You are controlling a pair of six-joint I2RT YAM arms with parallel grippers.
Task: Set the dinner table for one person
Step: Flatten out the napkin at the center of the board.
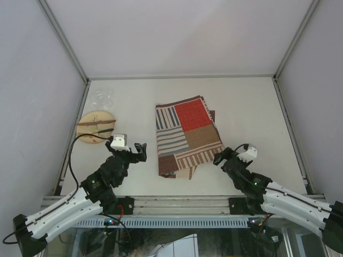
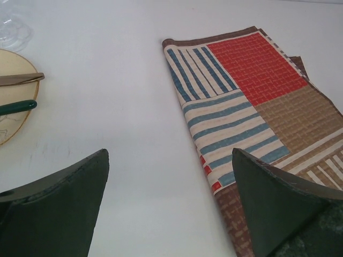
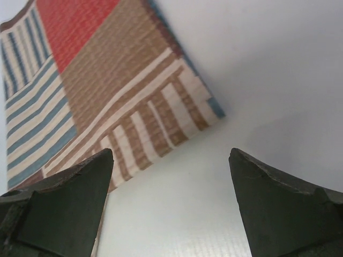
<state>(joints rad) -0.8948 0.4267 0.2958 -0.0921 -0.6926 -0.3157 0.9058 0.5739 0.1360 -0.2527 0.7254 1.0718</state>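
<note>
The dinner table is a white top edged by aluminium rails. A folded patchwork placemat of red, brown and blue stripes lies at its middle. At the left sits a round tan plate with cutlery across it: a brownish piece and a green-handled one. A clear glass stands just behind the plate. My left gripper hovers open between plate and placemat. My right gripper is open, just right of the placemat's near corner. Neither holds anything.
Grey walls and rails close the table on three sides. Bare white surface lies between the plate and the placemat, and more to the right of the placemat.
</note>
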